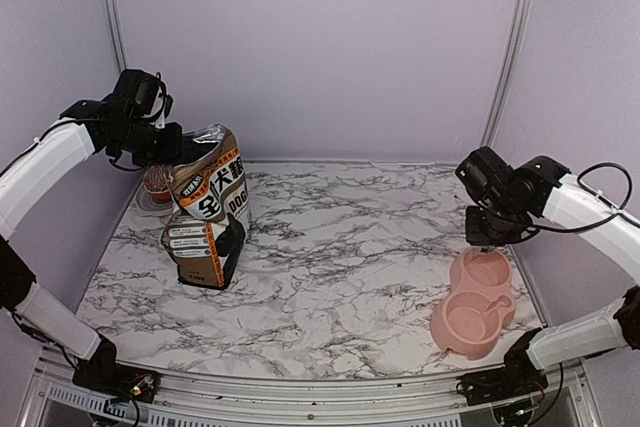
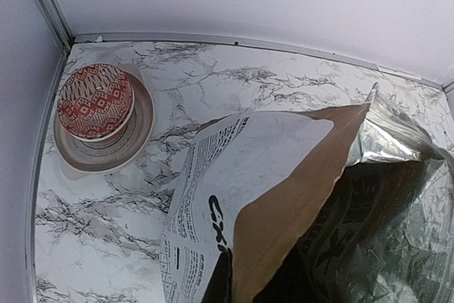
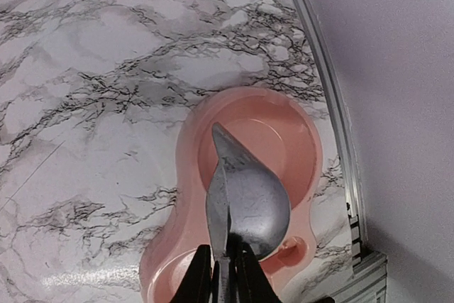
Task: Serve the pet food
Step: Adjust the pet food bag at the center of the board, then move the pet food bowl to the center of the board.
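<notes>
Left tool (image 1: 180, 152) pinching brown-and-black paper dog-food bag (image 1: 212, 212) top, steadying opening; right tool (image 3: 225, 260) gripping grey metal spoon (image 3: 245, 189) above pink plastic double bowl (image 3: 294, 133), likely for scooping.

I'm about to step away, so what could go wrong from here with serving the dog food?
The left tool seems to pinch only the top edge of the open bag, so the bag could tip or slip, perhaps onto the dish beside it. The right tool holds the spoon by its thin handle above the pink bowl; loaded, it might twist and spill.
</notes>
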Robot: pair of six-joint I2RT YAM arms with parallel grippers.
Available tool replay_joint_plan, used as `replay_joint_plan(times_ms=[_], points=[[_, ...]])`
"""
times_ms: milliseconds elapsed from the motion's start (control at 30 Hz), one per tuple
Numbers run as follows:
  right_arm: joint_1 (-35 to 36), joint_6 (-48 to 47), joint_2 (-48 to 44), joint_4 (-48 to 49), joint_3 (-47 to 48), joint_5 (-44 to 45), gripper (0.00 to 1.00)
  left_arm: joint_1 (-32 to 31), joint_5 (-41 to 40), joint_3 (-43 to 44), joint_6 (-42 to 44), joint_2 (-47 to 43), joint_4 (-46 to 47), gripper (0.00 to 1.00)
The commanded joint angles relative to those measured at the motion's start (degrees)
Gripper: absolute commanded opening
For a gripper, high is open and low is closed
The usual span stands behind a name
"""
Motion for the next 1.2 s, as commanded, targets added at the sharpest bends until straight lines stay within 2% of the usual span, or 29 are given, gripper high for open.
replay_joint_plan(times_ms=[0,400,667,967,1167], points=[[-0.3,5.5,1.4,-3.1,-0.9,5.9,0.0,-0.4,1.1,-0.7,0.4,-3.1,2.0,0.0],[-0.3,-0.1,4.5,7.6,-7.8,0.7,0.0,-0.4,0.7,-2.1,0.3,-4.3,2.3,0.0],[-0.3,-5.6,6.1,19.9,-6.8,-12.5,0.0,-0.5,-0.1,-3.0,0.4,-5.0,2.3,0.0],[0.3,-3.8,17.5,33.5,-2.0,-25.8,0.0,-0.4,-1.3,-3.7,1.2,-6.1,2.3,0.0],[3.7,-2.3,29.2,36.7,8.4,-26.6,0.0,-0.5,-2.6,-4.2,1.8,-6.6,2.2,0.0]])
